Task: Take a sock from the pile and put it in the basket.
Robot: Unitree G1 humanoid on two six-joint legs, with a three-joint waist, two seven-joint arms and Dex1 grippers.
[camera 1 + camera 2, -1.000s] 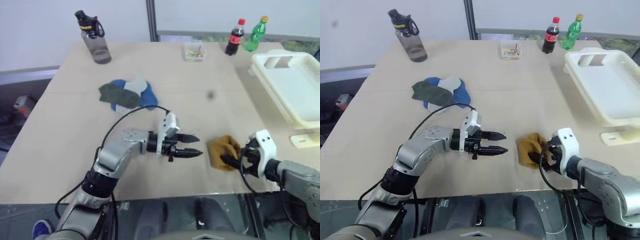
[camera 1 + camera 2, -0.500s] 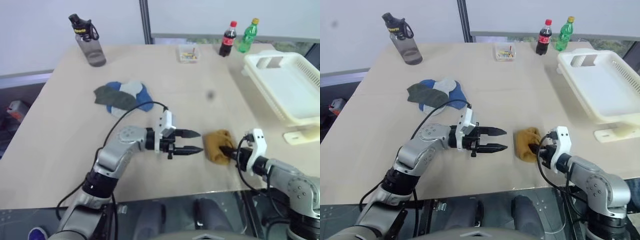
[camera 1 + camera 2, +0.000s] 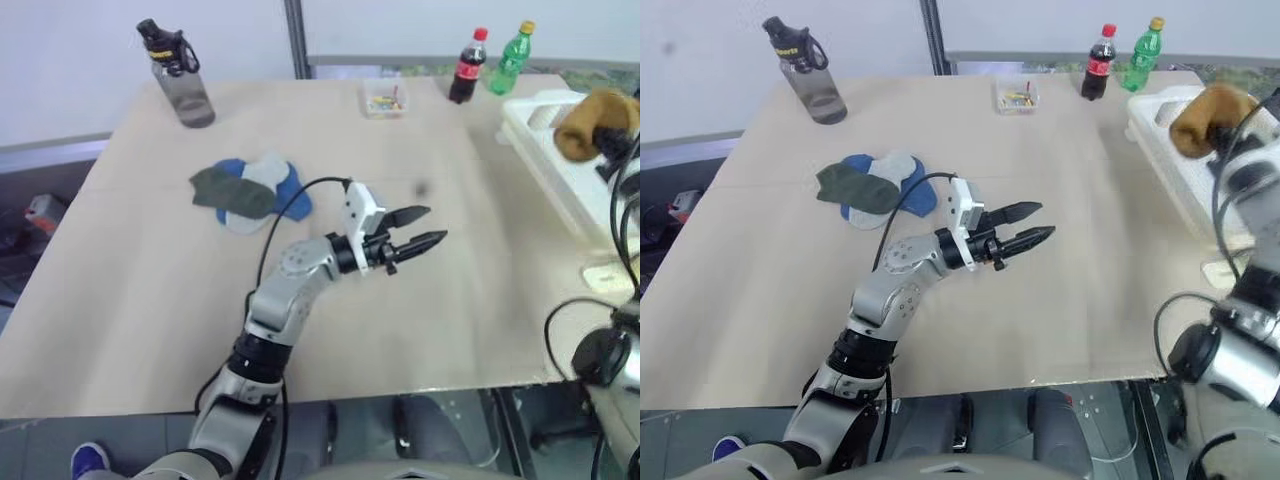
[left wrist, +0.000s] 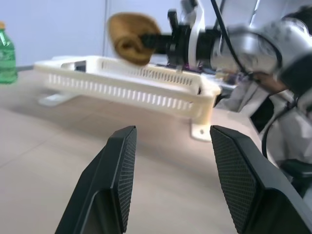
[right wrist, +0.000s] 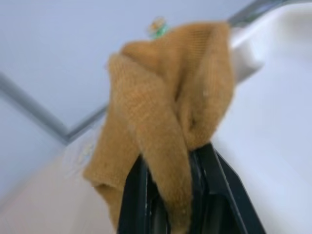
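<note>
Clearly the right pincer (image 5: 168,195) is clamped on the mustard sock (image 3: 590,122) above the basket (image 3: 560,170) at the table's right edge, ready to drop it. Idle over mid-table, the left pincer (image 3: 422,228) stands apart, away from the pile (image 3: 248,190).

Little can be read. The dark water bottle (image 3: 803,70) near the desk's (image 3: 1060,180) far left corner carries a yellow band with lettering too small to make out. The cola bottle (image 3: 1100,62) at the far edge has a red label, its print illegible.
</note>
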